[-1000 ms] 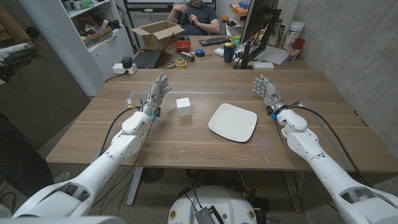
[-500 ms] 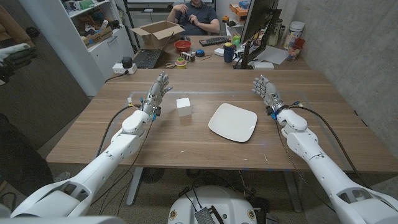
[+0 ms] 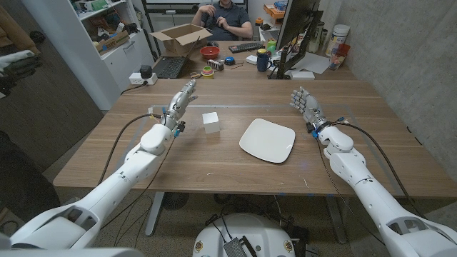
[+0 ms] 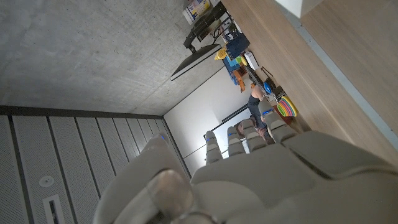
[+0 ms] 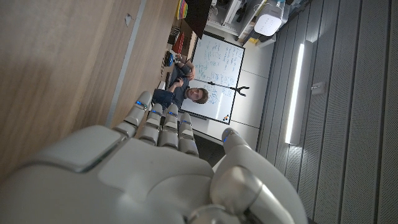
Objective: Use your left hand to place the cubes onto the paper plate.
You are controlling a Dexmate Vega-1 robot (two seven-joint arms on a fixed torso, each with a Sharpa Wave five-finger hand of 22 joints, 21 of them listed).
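So, one white cube (image 3: 210, 121) sits alone on the wooden table (image 3: 214, 160), between the left hand (image 3: 181, 101) and the paper plate (image 3: 267, 140), apart from both. That spacing looks deliberate: the cube is within the left arm's reach and the plate lies just across from it, a short carry toward the table's middle.

Left hand is raised off to the cube's far-left side, fingers (image 3: 187, 91) stretched out and apart, holding nothing. It points toward the table's far edge, so my read is it has to turn in and drop toward the cube before any grasp.

Right hand (image 3: 305, 104) stands upright beyond the plate's right side, fingers apart, empty too, parked clear of the carrying lane.

Room to move? Plenty of bare wood around cube and plate. Clutter, a cardboard box (image 3: 180, 36), a bowl (image 3: 210, 52), a monitor (image 3: 296, 28), sits on the desk behind, where a person (image 3: 223, 18) is seated, well apart from the action.
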